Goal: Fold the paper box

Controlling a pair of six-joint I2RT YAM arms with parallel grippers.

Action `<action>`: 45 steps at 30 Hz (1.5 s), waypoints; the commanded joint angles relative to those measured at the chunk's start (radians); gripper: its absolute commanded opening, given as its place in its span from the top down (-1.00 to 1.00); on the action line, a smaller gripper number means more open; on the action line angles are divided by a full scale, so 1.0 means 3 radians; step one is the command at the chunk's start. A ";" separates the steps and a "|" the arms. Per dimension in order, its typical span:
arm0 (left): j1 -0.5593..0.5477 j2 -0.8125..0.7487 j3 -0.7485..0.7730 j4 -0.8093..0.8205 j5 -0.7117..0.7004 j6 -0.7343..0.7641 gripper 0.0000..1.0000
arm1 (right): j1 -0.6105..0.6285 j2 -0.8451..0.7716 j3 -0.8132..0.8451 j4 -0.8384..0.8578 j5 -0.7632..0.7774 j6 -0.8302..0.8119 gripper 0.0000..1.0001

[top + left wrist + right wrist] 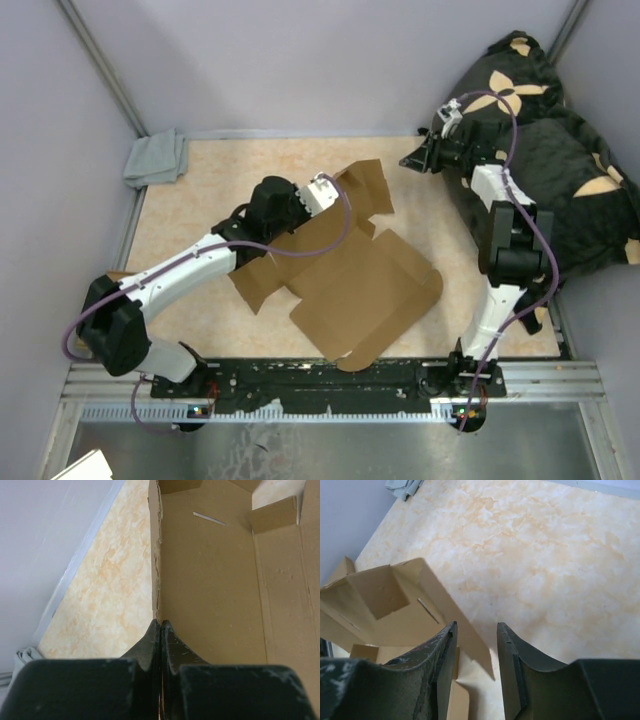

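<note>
The paper box (360, 290) is a large brown die-cut cardboard sheet lying mostly flat in the middle of the table, with its far panel lifted. My left gripper (338, 192) is shut on the edge of that raised panel. In the left wrist view the cardboard edge (156, 555) runs straight down between the closed fingertips of my left gripper (161, 622), with the box's inside (215, 580) to the right. My right gripper (412, 160) hangs open at the back right, apart from the box. In its own view the right gripper (476, 626) holds nothing, and the lifted box panel (380, 605) lies below and to its left.
A grey cloth (155, 158) lies in the table's far left corner and also shows as the cloth (402, 486) in the right wrist view. A dark flowered cushion (565, 170) fills the right side of the table. Bare marbled tabletop (545, 555) spreads under the right gripper.
</note>
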State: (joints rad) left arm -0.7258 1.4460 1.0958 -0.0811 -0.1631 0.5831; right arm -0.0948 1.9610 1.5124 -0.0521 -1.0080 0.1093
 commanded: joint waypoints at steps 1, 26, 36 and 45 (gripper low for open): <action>-0.0090 -0.0044 0.0024 0.0133 -0.0107 0.0224 1.00 | 0.0053 0.0309 0.0308 0.0373 -0.0248 0.0146 0.23; -0.0183 -0.0047 -0.0161 0.0381 -0.0204 0.0736 1.00 | 0.0283 0.0642 0.0322 -0.0385 -0.1038 -0.0863 0.19; -0.0285 -0.0059 -0.0190 0.0342 -0.0265 0.0812 1.00 | 0.0359 0.0323 -0.0024 -0.0806 -0.0998 -0.1354 0.17; -0.0460 -0.0079 -0.0262 0.0256 -0.0365 0.0856 1.00 | 0.0471 0.0359 0.0179 -0.1506 -0.0920 -0.1966 0.14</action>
State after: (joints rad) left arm -0.8402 1.4406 1.0328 0.0006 -0.2554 0.8234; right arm 0.0154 2.1178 1.5036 -0.3836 -1.2839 -0.3450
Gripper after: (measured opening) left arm 0.008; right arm 0.426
